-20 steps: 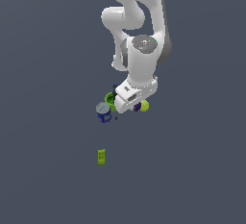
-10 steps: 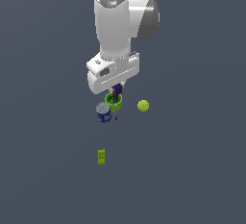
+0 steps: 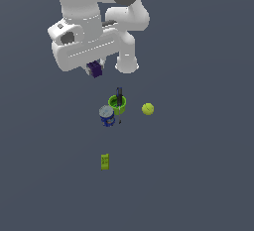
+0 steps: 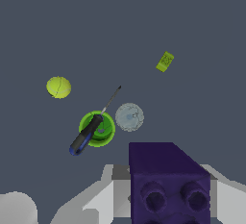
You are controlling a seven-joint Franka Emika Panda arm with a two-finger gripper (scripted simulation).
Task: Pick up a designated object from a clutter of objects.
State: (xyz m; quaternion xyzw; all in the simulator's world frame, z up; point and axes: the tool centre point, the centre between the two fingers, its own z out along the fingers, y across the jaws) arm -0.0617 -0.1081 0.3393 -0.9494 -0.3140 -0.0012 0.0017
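One object, the purple cube [image 3: 95, 68], is clamped between my fingers, and my gripper [image 3: 94, 66] hangs high above the floor [image 3: 198, 175], well clear of the clutter below. Seen from my wrist, the cube [image 4: 168, 182] fills the near foreground with two round studs facing the camera, so it sits directly between my fingertips, neither off to one side nor tilted that I can tell. Beneath me, in order of size: the green cup [image 3: 117, 104] with the dark thin tool [image 3: 119, 102] leaning across it, the blue grey-lidded can [image 3: 106, 116] just beside the cup, the yellow-green ball [image 3: 148, 108] a little apart, and the small green box [image 3: 104, 161] lying well away. I judge the lift essentially done.
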